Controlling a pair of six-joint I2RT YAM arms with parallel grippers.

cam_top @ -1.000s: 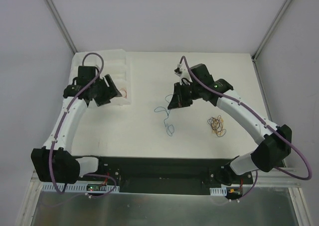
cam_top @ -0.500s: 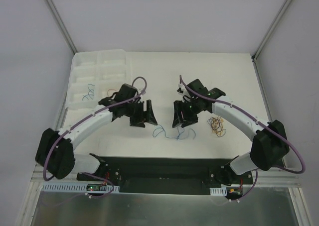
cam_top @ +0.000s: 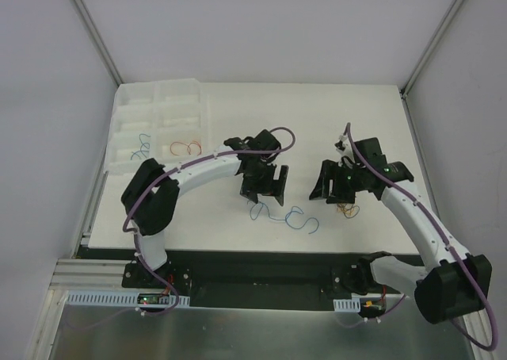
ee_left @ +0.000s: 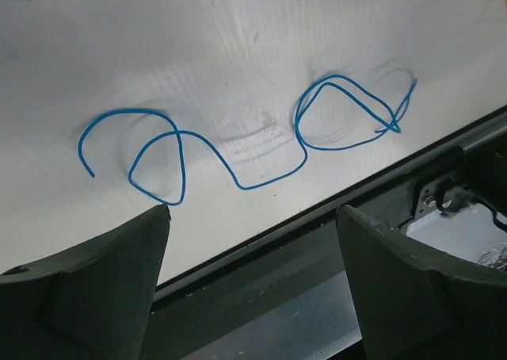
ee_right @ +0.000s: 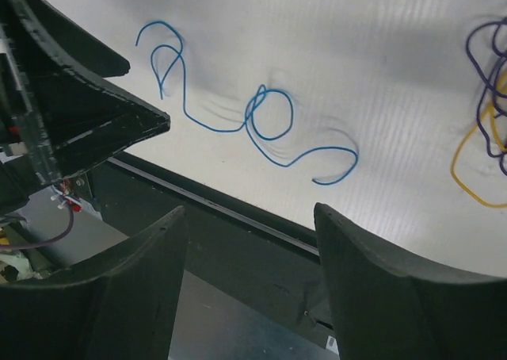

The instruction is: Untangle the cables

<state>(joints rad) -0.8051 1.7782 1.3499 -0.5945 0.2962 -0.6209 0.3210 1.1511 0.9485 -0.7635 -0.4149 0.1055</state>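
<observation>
One blue cable [cam_top: 295,216] lies loose in curls on the white table near its front edge; in the left wrist view the blue cable [ee_left: 245,188] has two loops. A small bundle of orange and purple cables [cam_top: 347,209] sits to its right, seen as a yellow and purple bundle [ee_right: 475,150] in the right wrist view. My left gripper [cam_top: 265,192] hovers just behind the blue cable, open and empty [ee_left: 252,211]. My right gripper [cam_top: 333,189] hangs over the bundle's left side, open and empty [ee_right: 249,210]. The blue cable [ee_right: 287,166] lies beyond its fingertips.
A clear compartment tray [cam_top: 204,106] stands at the back left with a blue wire [cam_top: 141,146] and a red-orange wire [cam_top: 187,147] in separate compartments. The table's dark front rail [ee_left: 333,241] runs just below the blue cable. The left gripper's fingers [ee_right: 87,114] fill the right wrist view's left side.
The right gripper opened, let go of the blue cable and moved right. The cable now lies spread nearer the front edge. The left arm swung from the tray to the table's middle.
</observation>
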